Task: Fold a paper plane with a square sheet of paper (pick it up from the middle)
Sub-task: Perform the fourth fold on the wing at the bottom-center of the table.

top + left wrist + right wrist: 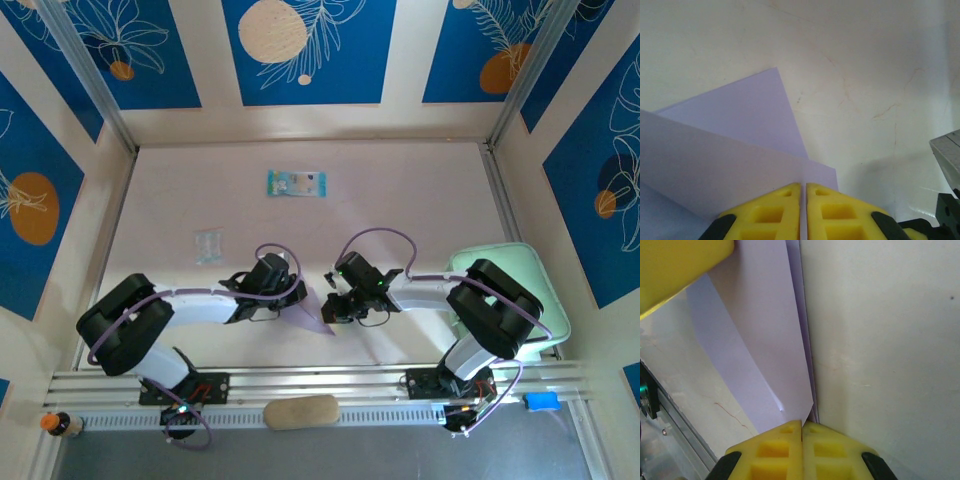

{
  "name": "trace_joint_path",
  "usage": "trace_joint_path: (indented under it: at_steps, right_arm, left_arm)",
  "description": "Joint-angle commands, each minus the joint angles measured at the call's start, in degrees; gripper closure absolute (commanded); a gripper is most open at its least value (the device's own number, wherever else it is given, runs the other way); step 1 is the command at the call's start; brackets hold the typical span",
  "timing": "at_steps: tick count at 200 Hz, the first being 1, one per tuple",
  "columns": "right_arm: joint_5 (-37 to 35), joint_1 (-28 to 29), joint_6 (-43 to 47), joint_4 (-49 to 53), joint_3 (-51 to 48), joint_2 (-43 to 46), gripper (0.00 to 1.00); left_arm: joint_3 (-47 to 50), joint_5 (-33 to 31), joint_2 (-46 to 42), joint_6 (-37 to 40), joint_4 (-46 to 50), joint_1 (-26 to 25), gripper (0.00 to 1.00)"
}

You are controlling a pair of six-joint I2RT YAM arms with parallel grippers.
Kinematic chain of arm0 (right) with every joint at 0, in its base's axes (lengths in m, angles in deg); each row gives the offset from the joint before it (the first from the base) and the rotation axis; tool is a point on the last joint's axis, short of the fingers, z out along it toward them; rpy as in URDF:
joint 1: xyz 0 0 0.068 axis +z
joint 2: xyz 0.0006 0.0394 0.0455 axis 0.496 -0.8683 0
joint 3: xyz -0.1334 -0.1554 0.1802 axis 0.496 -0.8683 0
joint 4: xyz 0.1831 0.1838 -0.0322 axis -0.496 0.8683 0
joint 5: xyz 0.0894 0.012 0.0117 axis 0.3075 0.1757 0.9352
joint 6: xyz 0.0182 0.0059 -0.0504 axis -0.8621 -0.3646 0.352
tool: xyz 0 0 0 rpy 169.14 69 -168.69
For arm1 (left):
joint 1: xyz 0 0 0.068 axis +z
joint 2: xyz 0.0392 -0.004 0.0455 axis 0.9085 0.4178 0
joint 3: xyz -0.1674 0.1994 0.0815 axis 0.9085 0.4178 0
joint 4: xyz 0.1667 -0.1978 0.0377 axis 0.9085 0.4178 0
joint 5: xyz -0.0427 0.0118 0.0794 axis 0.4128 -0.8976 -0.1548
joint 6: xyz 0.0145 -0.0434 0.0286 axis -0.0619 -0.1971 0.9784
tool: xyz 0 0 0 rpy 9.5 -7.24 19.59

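The square sheet of paper [313,313] is pale lilac and folded into layers with a pointed end. It lies between the two grippers on the near middle of the table. My left gripper [292,306] is closing on it. In the left wrist view the yellow fingertips [803,186] are over the sheet [740,135], and a thin lilac strip shows in the slit. My right gripper [332,308] meets the sheet from the other side. In the right wrist view its tips [802,423] are shut on the corner of the layers [765,340]. A left finger [680,270] shows at the top left.
A blue-green printed packet [296,183] lies at the far middle. A small clear packet [208,246] lies to the left. A mint-green tray [548,285] stands at the right under the right arm. Metal rails [330,380] run along the near edge.
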Motion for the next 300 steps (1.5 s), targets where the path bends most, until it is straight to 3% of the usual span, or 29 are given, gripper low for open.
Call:
trace_joint_path:
  at_steps: [1, 91, 169, 255, 300]
  right_arm:
    - [1.13, -0.29, 0.56, 1.99, 0.18, -0.26, 0.96]
    - [1.76, -0.38, 0.19, 2.20, 0.33, 0.91, 0.91]
    - [3.04, -0.47, -0.39, 1.49, -0.56, 1.61, 0.94]
    - [12.10, -2.84, -0.39, -0.09, -5.92, 7.32, 0.92]
    - [12.31, -2.77, -2.10, 0.33, -7.55, 6.05, 0.95]
  left_arm:
    - [0.92, -1.64, 0.35, 0.44, 2.70, 0.62, 0.91]
    - [2.25, -2.45, 0.31, -0.09, 3.21, 0.93, 0.92]
    - [2.97, -3.11, 0.20, -0.44, 3.32, 1.05, 0.93]
    - [4.27, -2.72, 0.18, -0.36, 1.92, 1.62, 0.93]
    - [4.45, -2.63, 0.34, -0.60, 1.66, 1.63, 0.93]
